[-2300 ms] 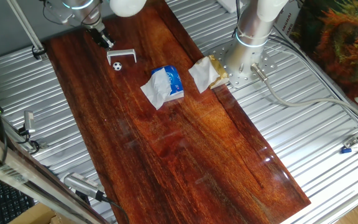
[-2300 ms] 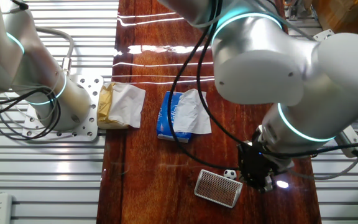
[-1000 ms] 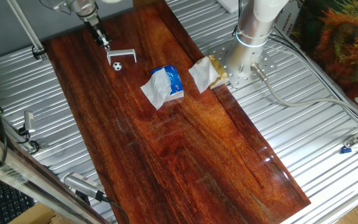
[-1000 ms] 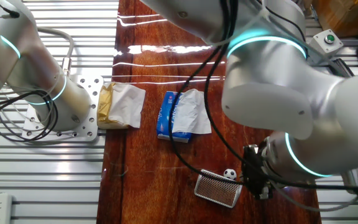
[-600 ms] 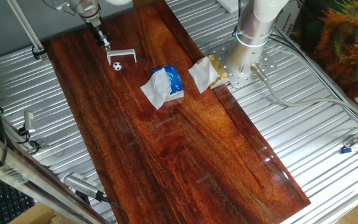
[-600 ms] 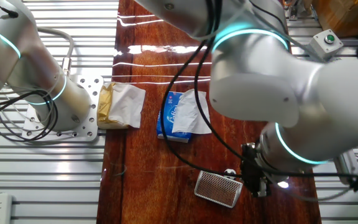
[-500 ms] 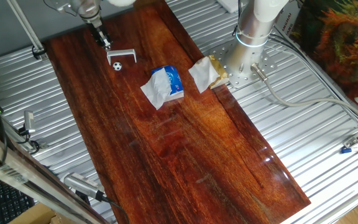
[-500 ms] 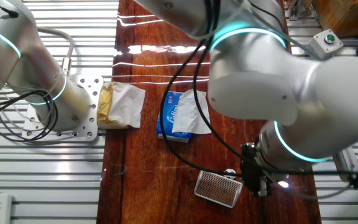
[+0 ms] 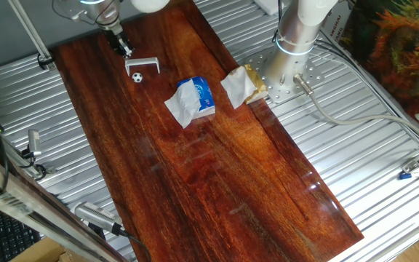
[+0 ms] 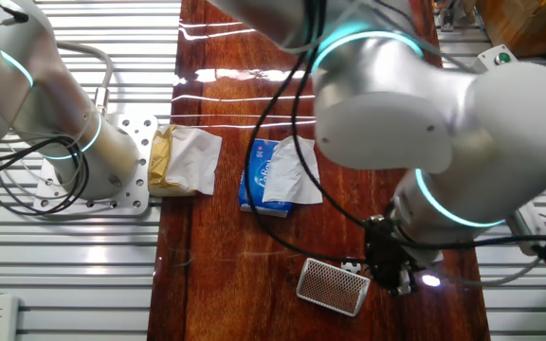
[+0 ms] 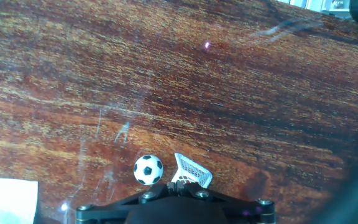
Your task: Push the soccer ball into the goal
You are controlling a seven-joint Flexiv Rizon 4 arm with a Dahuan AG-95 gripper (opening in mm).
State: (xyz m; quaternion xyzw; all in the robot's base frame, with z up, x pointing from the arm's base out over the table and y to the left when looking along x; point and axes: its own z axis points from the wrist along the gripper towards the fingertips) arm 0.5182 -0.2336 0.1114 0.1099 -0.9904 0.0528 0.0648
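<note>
hand (image 9: pixel 124 49) fingers too small to tell | goal (image 11: pixel 191 171) partly hidden

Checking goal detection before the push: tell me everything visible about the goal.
The goal is a small white-grey bracket-shaped frame, a bar with two short legs, standing on the dark wooden table near its far end. The other fixed view shows a fine mesh net on its back. It looks like light plastic. The soccer ball sits just in front of its opening, whether touching is unclear. The gripper hangs close behind it.
</note>
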